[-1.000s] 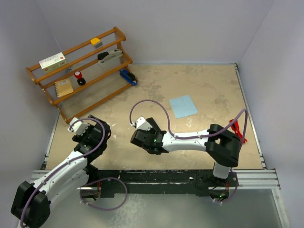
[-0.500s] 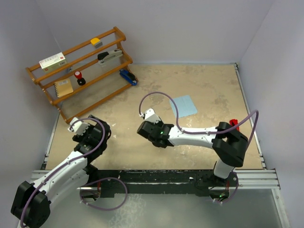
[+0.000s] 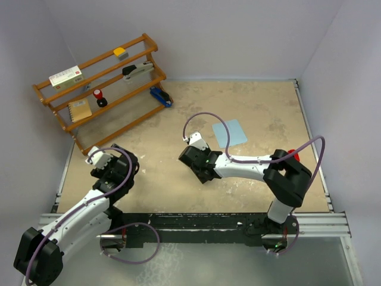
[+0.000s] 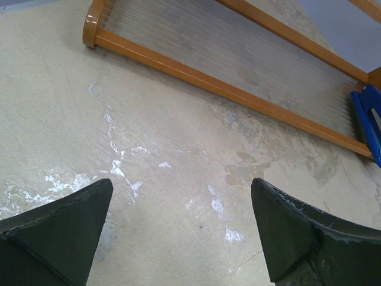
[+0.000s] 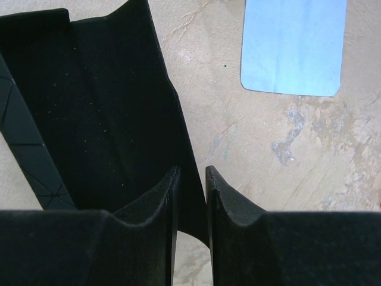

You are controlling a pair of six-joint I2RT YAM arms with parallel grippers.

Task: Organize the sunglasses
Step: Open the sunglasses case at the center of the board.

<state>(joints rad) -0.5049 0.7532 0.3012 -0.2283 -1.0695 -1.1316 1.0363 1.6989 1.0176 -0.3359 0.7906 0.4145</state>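
Observation:
My right gripper is shut on the thin edge of the open black case, mid-table. In the right wrist view the fingertips pinch the case's flap, with the gripper just over the table. In the top view the case is mostly hidden under the gripper. The red sunglasses lie at the far right, mostly hidden behind my right arm's elbow. The pale blue cloth lies flat just beyond the right gripper and shows in the right wrist view. My left gripper is open and empty above bare table.
A wooden rack with small office items stands at the back left; its lower rails are ahead of the left gripper. A blue stapler lies by the rack's right end. Walls enclose the table.
My right gripper has moved right and away from me toward the blue cloth, holding the case. The right elbow now covers most of the sunglasses. The left arm has not moved.

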